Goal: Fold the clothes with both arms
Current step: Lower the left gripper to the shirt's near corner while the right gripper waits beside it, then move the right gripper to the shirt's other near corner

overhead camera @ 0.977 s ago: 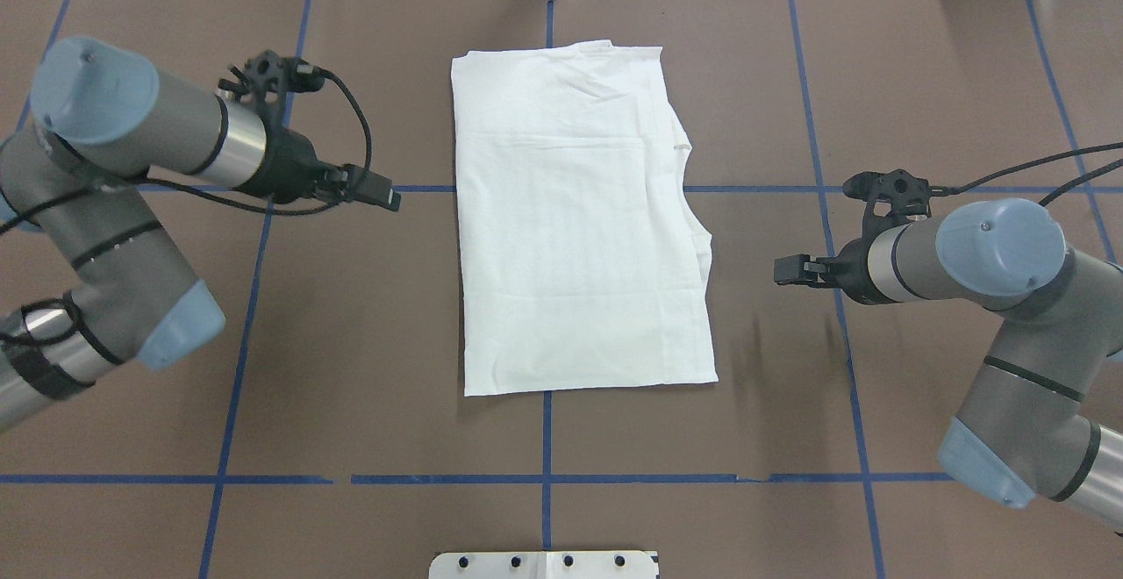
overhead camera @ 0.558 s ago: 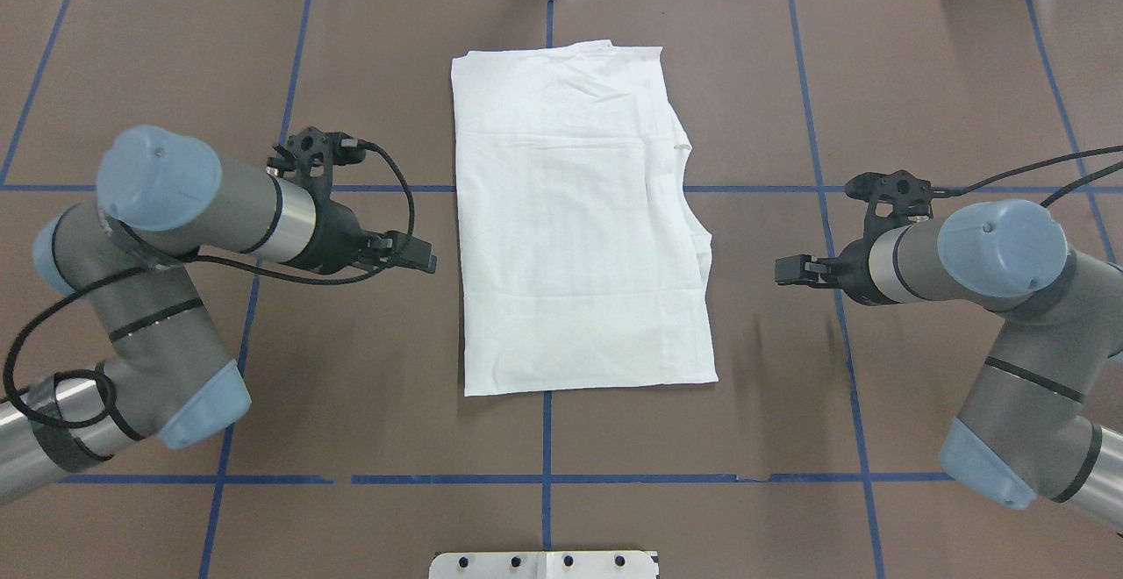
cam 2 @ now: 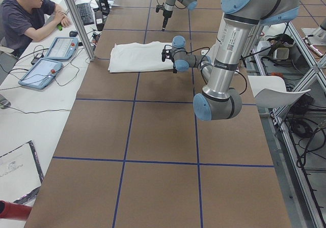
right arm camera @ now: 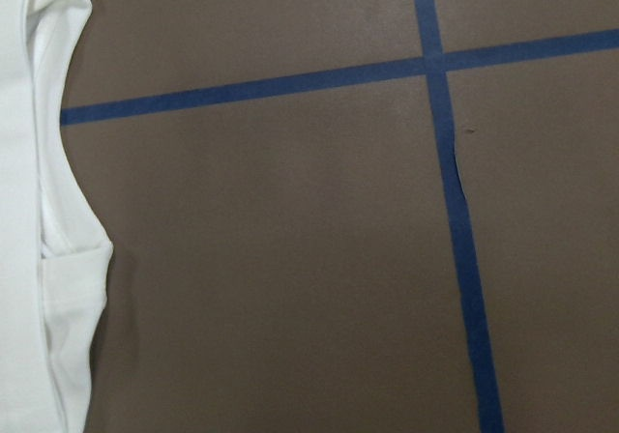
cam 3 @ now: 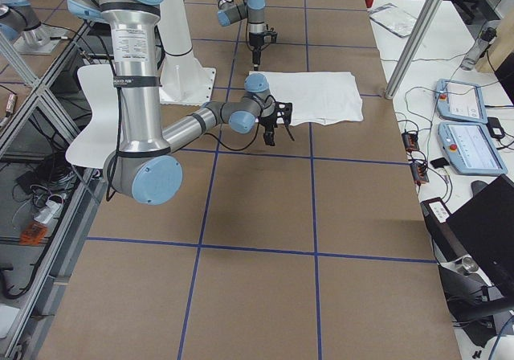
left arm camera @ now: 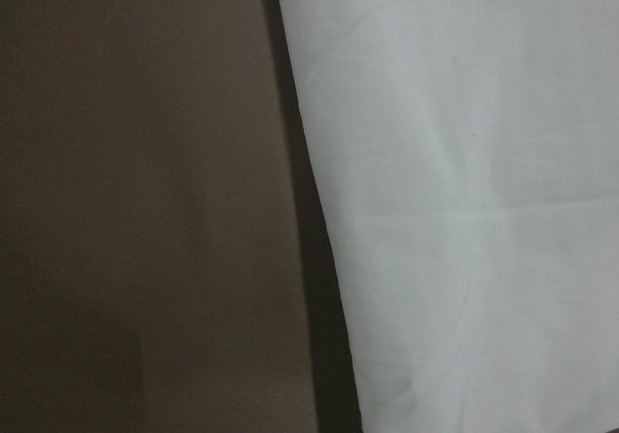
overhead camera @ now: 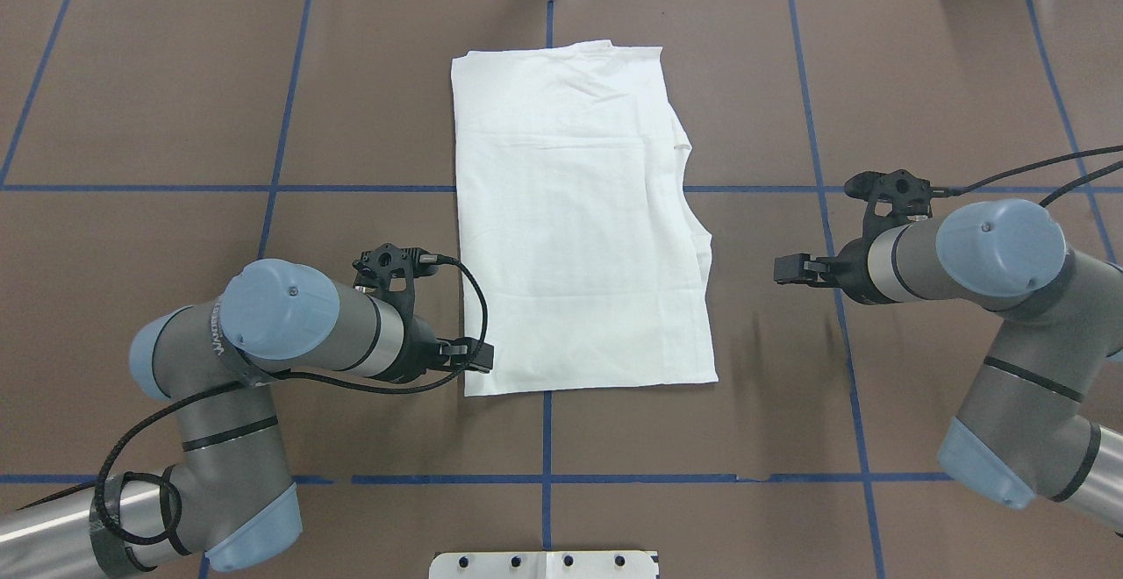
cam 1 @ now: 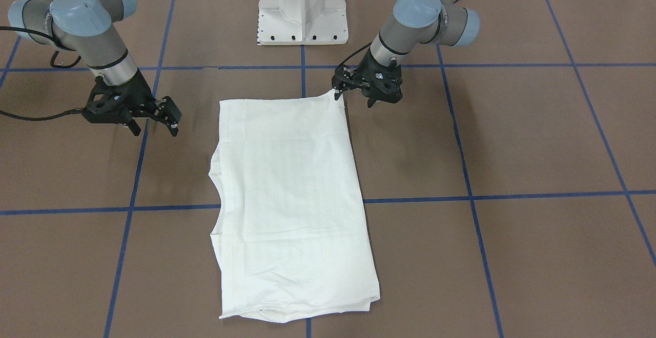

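Note:
The white shirt [overhead camera: 579, 228] lies folded into a tall rectangle at mid-table, with no text showing. It also shows in the front view [cam 1: 287, 199]. My left gripper [overhead camera: 478, 358] is low at the shirt's near-left corner. In the front view the left gripper [cam 1: 353, 94] has its fingers spread, and one fingertip [cam 1: 338, 92] touches the slightly peaked corner. The left wrist view shows only the shirt [left arm camera: 464, 211] edge and table. My right gripper [overhead camera: 779, 270] is open and empty, hovering off the shirt's right edge, apart from the cloth. It also shows in the front view [cam 1: 154, 125].
The brown table mat carries a grid of blue tape lines [overhead camera: 544, 479]. The white pedestal base [cam 1: 302, 10] stands at the robot's edge. An operator [cam 2: 30, 14] sits with tablets [cam 2: 51, 60] beyond the far edge. Cables run along the far edge.
My left arm has swept from beside the shirt's upper left edge back toward the robot, down to its near-left corner. The right arm and the shirt have not moved.

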Tool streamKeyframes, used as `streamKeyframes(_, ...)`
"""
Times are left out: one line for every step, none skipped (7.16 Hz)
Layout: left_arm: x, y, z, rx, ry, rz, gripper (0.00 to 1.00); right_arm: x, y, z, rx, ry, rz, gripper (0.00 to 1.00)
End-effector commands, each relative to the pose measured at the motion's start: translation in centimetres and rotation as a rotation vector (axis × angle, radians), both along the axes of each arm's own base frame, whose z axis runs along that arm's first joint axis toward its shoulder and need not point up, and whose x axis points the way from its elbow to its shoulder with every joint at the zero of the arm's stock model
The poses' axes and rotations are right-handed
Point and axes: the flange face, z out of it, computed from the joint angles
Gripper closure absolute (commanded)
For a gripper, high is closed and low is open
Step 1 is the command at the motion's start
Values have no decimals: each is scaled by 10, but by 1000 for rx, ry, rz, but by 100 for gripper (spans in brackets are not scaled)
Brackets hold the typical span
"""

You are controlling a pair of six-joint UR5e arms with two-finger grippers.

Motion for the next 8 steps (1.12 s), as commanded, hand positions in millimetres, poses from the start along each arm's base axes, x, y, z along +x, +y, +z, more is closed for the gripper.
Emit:
streamKeyframes(7, 8, -1, -5, 0, 13, 45, 1, 1, 1, -1, 2, 0, 0)
streamKeyframes(10, 7, -3, -4, 1, 13, 45, 1, 1, 1, -1, 2, 0, 0)
streamKeyframes(11, 8, -2, -5, 0, 16, 45, 1, 1, 1, -1, 2, 0, 0)
streamKeyframes(13, 7, -8, -2, 9, 16, 45, 1, 1, 1, -2, 1, -1, 0)
streamKeyframes(14, 7, -11, -1, 12, 17, 45, 1, 1, 1, -2, 1, -1, 0)
streamKeyframes(15, 7, -11, -1, 12, 17, 49, 1, 1, 1, -2, 1, -1, 0)
streamKeyframes(17, 10, -11, -1, 12, 23, 52, 1, 1, 1, -1, 1, -2, 0)
streamKeyframes(17, 10, -11, -1, 12, 23, 56, 1, 1, 1, -2, 1, -1, 0)
